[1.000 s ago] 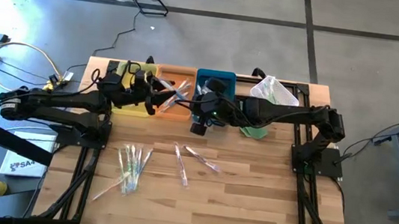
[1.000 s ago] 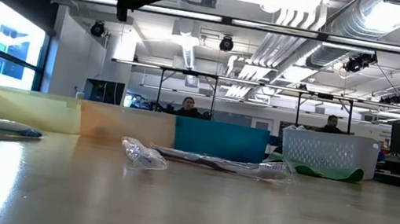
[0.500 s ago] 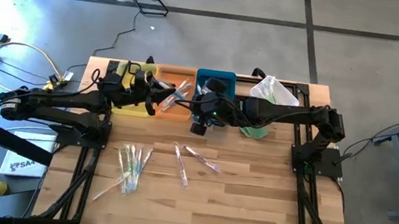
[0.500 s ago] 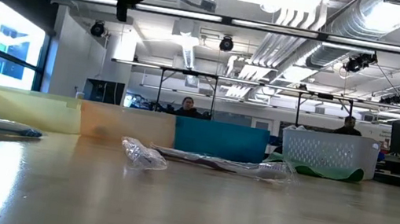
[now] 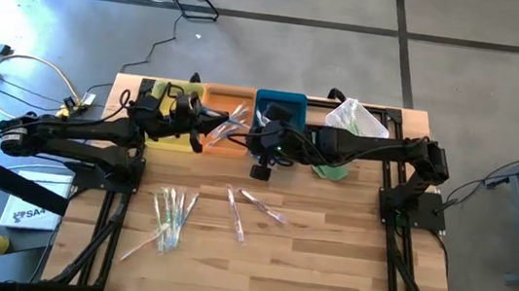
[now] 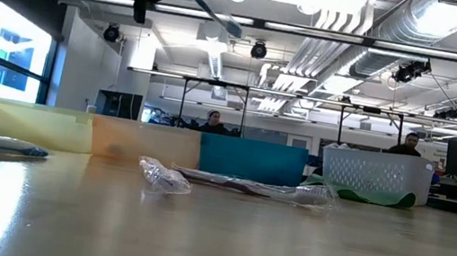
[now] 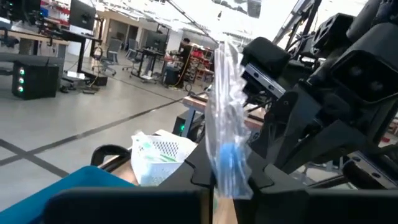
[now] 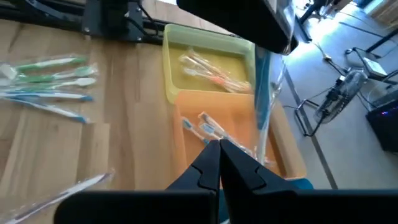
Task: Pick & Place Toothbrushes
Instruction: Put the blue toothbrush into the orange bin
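Left gripper point(image 5: 205, 123): my fingers are pinched on a blue-handled wrapped toothbrush point(image 7: 225, 134); in the left wrist view the wrapper rises from between my two pads. I hold it near one end so the rest hangs free.

Position of held item: raised over the orange tray point(image 5: 229, 101), clear of the walls. I judge this height is kept so the long wrapper does not snag a rim.

Right gripper point(image 5: 261, 170): my fingers are pressed together with nothing between them, as the right wrist view shows. It hangs over the blue tray point(image 5: 281, 102), out of the left arm's path.

Trays: set side by side along the far edge of the table point(image 5: 324, 270); yellow and orange already contain toothbrushes, apparently sorted by handle colour.

Remaining stock: a loose pile point(image 5: 169, 216) and a few more point(image 5: 251, 206) lie on the open boards nearer the front, well apart from the trays.

White mesh basket point(image 5: 355, 118): beside the blue tray.

Stage, judged: carry phase; release not yet done.
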Robot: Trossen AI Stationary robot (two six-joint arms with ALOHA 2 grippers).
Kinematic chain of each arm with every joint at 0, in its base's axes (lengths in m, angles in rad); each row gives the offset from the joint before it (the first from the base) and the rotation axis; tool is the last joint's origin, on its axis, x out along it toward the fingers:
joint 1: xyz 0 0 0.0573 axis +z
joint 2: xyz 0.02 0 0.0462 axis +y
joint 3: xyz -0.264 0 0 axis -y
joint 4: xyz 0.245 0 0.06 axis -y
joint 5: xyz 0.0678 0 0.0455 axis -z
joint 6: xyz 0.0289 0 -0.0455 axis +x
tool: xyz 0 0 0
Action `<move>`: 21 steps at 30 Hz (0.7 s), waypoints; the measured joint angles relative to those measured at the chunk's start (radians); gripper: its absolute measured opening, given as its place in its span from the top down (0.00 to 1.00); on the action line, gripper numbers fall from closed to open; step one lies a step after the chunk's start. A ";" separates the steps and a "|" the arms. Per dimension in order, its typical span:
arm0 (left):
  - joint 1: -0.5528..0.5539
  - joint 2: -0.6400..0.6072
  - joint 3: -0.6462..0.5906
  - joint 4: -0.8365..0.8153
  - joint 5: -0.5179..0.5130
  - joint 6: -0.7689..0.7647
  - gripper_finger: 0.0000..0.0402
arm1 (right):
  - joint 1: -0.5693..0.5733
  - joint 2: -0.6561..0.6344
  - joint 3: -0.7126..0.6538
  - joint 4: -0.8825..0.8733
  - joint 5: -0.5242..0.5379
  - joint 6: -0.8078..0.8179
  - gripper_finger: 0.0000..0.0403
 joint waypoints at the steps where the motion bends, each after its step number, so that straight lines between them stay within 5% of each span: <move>1: 0.000 0.000 0.000 -0.002 0.000 0.002 0.95 | 0.000 0.000 0.000 0.000 0.008 -0.001 0.99; 9: 0.006 0.000 0.000 -0.058 -0.003 0.106 0.95 | 0.013 -0.049 0.000 -0.110 0.151 0.013 0.94; 16: 0.152 0.000 0.000 -0.202 0.044 0.114 0.95 | 0.013 -0.094 0.000 -0.377 0.056 0.199 0.93; 21: 0.312 -0.001 0.000 -0.260 0.193 0.074 0.95 | 0.025 -0.091 0.000 -0.482 0.038 0.305 0.99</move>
